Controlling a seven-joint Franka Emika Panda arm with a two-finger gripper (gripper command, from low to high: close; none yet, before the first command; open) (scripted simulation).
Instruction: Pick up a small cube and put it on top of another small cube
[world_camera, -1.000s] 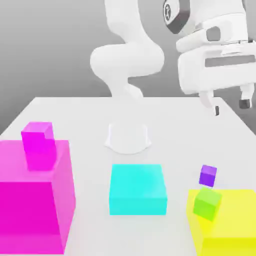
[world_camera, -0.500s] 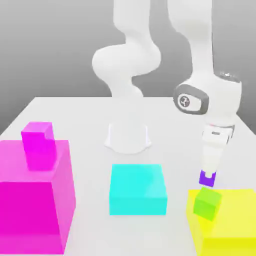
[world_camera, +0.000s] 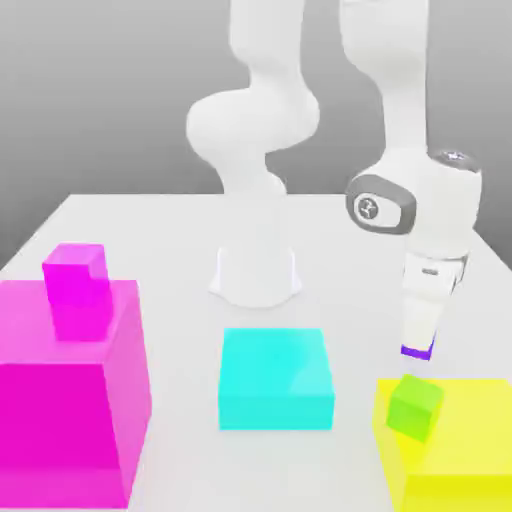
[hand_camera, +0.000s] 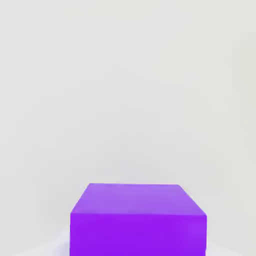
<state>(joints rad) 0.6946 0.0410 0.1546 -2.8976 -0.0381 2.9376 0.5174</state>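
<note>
White tabletop (world_camera: 150, 215) throughout. Gripper (world_camera: 417, 347) clamps the small violet cube (hand_camera: 138, 220), raised directly beneath it; lime-green cube (world_camera: 415, 407) sits just below, the likely stacking target.

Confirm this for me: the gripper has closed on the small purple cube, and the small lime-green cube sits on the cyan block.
One detail is wrong. The small lime-green cube sits on the yellow block, not the cyan block, as the exterior view shows. The rest holds: the gripper is shut on the small purple cube.
</note>
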